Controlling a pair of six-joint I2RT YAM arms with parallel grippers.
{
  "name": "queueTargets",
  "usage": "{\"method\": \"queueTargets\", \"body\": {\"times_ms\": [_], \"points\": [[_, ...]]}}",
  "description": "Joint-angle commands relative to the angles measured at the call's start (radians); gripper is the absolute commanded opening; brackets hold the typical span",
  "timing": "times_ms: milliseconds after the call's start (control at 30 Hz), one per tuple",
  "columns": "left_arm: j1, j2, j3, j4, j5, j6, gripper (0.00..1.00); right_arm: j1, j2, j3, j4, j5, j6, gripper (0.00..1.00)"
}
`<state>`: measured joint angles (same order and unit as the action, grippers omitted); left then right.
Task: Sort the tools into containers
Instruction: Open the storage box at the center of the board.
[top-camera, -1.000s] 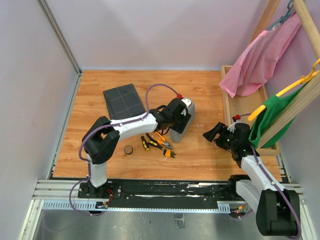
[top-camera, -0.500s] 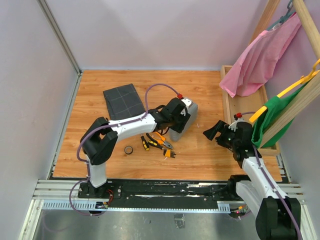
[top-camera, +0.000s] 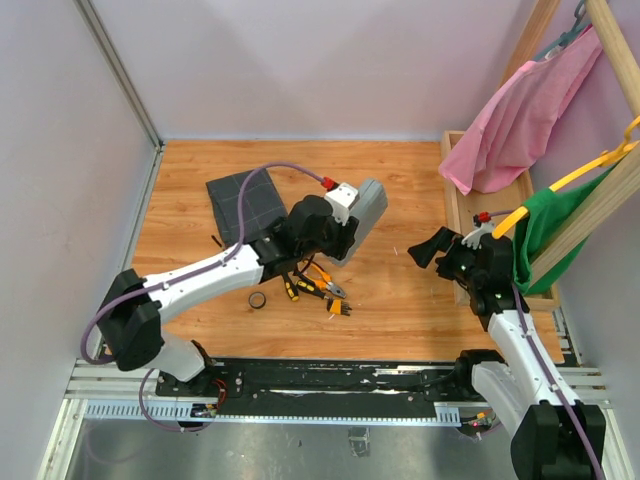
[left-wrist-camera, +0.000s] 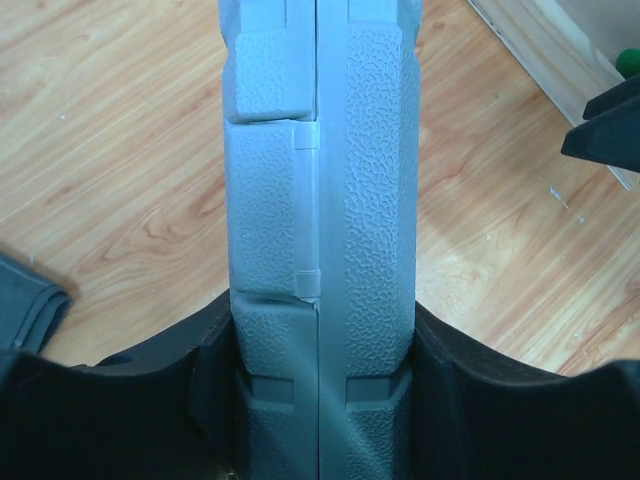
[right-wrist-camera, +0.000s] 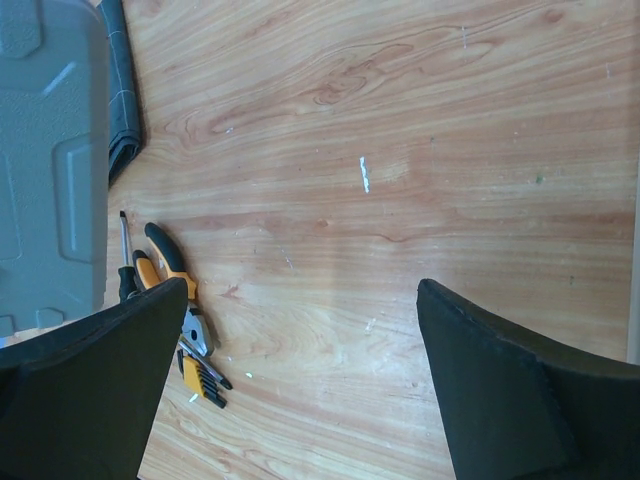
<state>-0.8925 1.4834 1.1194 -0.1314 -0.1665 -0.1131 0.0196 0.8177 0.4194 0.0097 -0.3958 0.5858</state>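
My left gripper (top-camera: 338, 238) is shut on the light-grey plastic case (top-camera: 362, 214) and holds it tilted above the table. In the left wrist view the closed case (left-wrist-camera: 320, 190) stands edge-on between the fingers (left-wrist-camera: 210, 370). The dark grid pouch (top-camera: 245, 201) lies flat at the back left. Orange-and-black pliers (top-camera: 320, 279), a black-and-yellow screwdriver (top-camera: 290, 287), a small orange bit holder (top-camera: 340, 307) and a black tape ring (top-camera: 257, 299) lie below the case. My right gripper (top-camera: 440, 248) is open and empty over bare wood, to the right of the tools. Its view shows the pliers (right-wrist-camera: 168, 262) and bit holder (right-wrist-camera: 200, 376).
A wooden tray (top-camera: 492, 212) and a slanted wooden rail with a pink cloth (top-camera: 520, 115) and a green cloth (top-camera: 560, 225) on hangers stand along the right edge, close to my right arm. Grey walls close in the left and back.
My left arm has lifted the grey case off the table and drawn it up and slightly left. My right gripper has risen a little.
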Motion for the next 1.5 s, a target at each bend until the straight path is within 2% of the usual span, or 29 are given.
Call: {"method": "queueTargets", "body": {"times_ms": [0,133,300,433,533,700,833,1067,1267,1467], "points": [[-0.006,-0.114,-0.074,0.116,-0.031,0.008,0.00,-0.014,-0.009,0.027,0.063,-0.042,-0.031,0.99],[-0.006,-0.222,-0.183,0.160,-0.014,0.022,0.00,-0.013,-0.034,0.028,0.080,-0.089,-0.058,0.99],[-0.007,-0.336,-0.262,0.091,0.052,0.057,0.00,-0.002,-0.109,-0.030,0.195,-0.149,-0.080,0.99],[-0.014,-0.423,-0.326,0.061,0.128,0.108,0.00,0.058,-0.231,-0.118,0.371,-0.170,-0.145,0.97],[-0.016,-0.481,-0.363,0.044,0.206,0.158,0.01,0.131,-0.324,-0.149,0.408,-0.188,-0.250,0.97],[-0.027,-0.539,-0.411,0.019,0.353,0.269,0.00,0.236,-0.381,-0.123,0.358,-0.293,-0.406,0.97],[-0.044,-0.588,-0.449,-0.011,0.393,0.426,0.01,0.314,-0.371,-0.087,0.337,-0.351,-0.480,0.95],[-0.049,-0.633,-0.440,-0.117,0.405,0.646,0.00,0.492,-0.340,0.040,0.181,-0.429,-0.798,0.94],[-0.049,-0.615,-0.414,-0.192,0.406,0.730,0.01,0.627,-0.268,0.142,0.015,-0.457,-1.101,0.94],[-0.049,-0.642,-0.431,-0.188,0.437,0.764,0.00,0.699,-0.167,0.248,-0.139,-0.451,-1.294,0.94]]}}
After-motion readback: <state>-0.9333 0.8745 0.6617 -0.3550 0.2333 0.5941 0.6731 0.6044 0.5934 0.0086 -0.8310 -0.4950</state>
